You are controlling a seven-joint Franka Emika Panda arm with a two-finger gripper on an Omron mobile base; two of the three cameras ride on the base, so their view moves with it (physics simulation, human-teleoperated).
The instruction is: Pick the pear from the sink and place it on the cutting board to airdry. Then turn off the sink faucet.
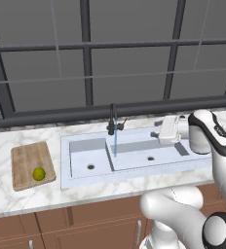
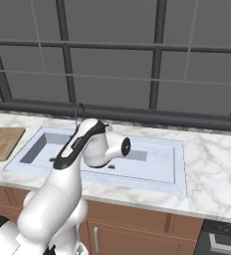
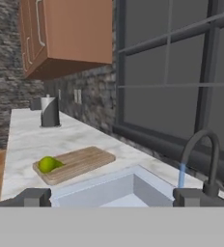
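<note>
Small yellow-green pear [image 1: 39, 173] on wooden cutting board [image 1: 28, 160], near front edge. Faucet [image 1: 114, 121] running blue stream. Gripper [image 3: 111, 197] fingers spread, empty.

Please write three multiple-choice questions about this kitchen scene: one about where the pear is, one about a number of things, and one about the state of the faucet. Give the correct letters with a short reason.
1. Where is the pear?
A. in the left basin
B. on the cutting board
C. on the floor

2. How many basins does the sink have?
A. one
B. two
C. three

3. What is the state of the sink faucet?
A. water is running from it
B. it is dry and off
C. it is lying broken on the counter

Answers:
1 B, the yellow-green fruit rests on the wooden board left of the sink.
2 B, a divider separates two basins, each with a dark drain hole.
3 A, a thin blue stream falls from the spout into the sink.
</note>
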